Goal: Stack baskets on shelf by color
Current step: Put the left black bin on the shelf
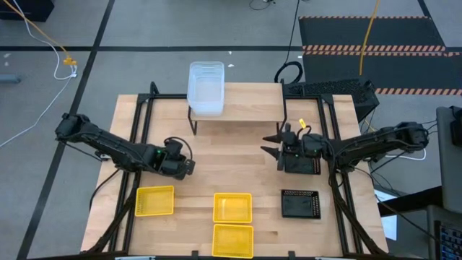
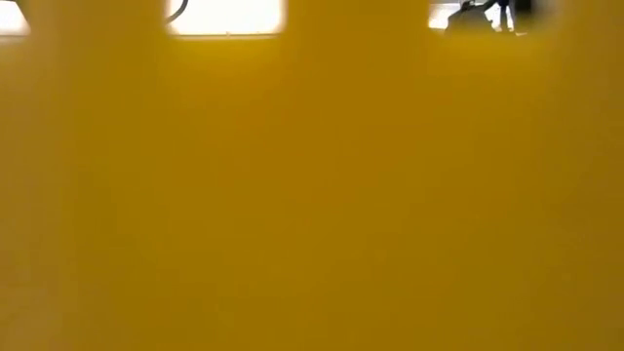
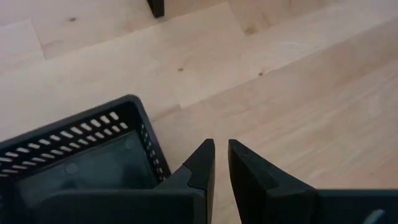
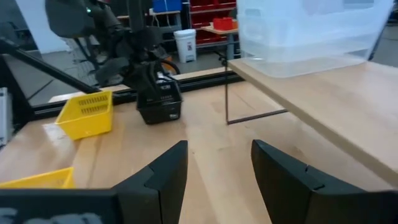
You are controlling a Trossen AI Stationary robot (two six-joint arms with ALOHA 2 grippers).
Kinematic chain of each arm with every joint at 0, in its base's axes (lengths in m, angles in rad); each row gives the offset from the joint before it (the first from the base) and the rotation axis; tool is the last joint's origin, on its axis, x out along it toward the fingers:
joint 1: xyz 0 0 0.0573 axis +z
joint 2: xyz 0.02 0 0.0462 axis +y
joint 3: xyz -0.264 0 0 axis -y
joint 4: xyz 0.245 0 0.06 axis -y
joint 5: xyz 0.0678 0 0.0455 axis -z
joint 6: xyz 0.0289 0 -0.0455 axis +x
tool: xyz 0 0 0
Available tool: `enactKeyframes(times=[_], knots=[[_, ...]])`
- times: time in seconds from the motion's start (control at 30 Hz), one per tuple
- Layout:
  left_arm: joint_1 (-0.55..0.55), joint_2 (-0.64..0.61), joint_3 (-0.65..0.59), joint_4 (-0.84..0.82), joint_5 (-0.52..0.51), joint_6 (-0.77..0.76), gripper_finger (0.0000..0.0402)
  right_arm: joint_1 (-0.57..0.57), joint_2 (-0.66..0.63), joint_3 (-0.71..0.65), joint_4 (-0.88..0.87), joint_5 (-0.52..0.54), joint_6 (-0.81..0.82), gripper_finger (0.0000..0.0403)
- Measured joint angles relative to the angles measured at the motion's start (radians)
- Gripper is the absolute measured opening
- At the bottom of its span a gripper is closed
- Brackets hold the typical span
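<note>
Tabletop (image 1: pixel 238 152): light wood, both arms over it. Shelf (image 1: pixel 245 101) at the far middle, clear baskets (image 1: pixel 206 88) stacked on its left end. Three yellow baskets along the near edge: one at left (image 1: pixel 155 201), two touching at centre (image 1: pixel 232 207) (image 1: pixel 232 240). Black basket (image 1: pixel 299 204) near right. Low view blocked by a yellow wall.

Left gripper (image 3: pixel 221 163) left of centre, fingers nearly together, just beside a second black basket (image 3: pixel 81 162). Right gripper (image 4: pixel 219 168) right of centre, fingers apart, holding nothing, pointed left towards the other arm.
</note>
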Motion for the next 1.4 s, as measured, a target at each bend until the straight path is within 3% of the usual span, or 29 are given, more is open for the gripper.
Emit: enactKeyframes(times=[0.23,0.57,0.73,0.9,1.2,1.4], knots=[[0.009,0.000,0.000,-0.019,-0.002,0.042,0.0053,-0.019,0.000,0.000,-0.010,-0.001,-0.007,0.0171],[0.104,0.001,0.000,-0.151,0.056,0.001,0.0153,-0.017,0.000,0.000,-0.055,-0.004,0.043,0.0171],[0.119,0.054,0.000,-0.130,0.057,0.005,0.0173,-0.012,0.000,0.000,-0.075,-0.006,0.075,0.0171],[0.136,0.148,0.000,-0.114,0.104,0.012,0.0136,0.014,0.000,0.000,-0.088,-0.010,0.086,0.0171],[0.149,0.190,0.015,-0.111,0.227,0.109,0.0012,0.030,0.000,0.000,-0.090,-0.003,0.091,0.0171],[0.097,0.161,0.168,-0.219,0.254,0.202,0.0010,0.030,0.000,0.000,-0.087,-0.002,0.073,0.0171]])
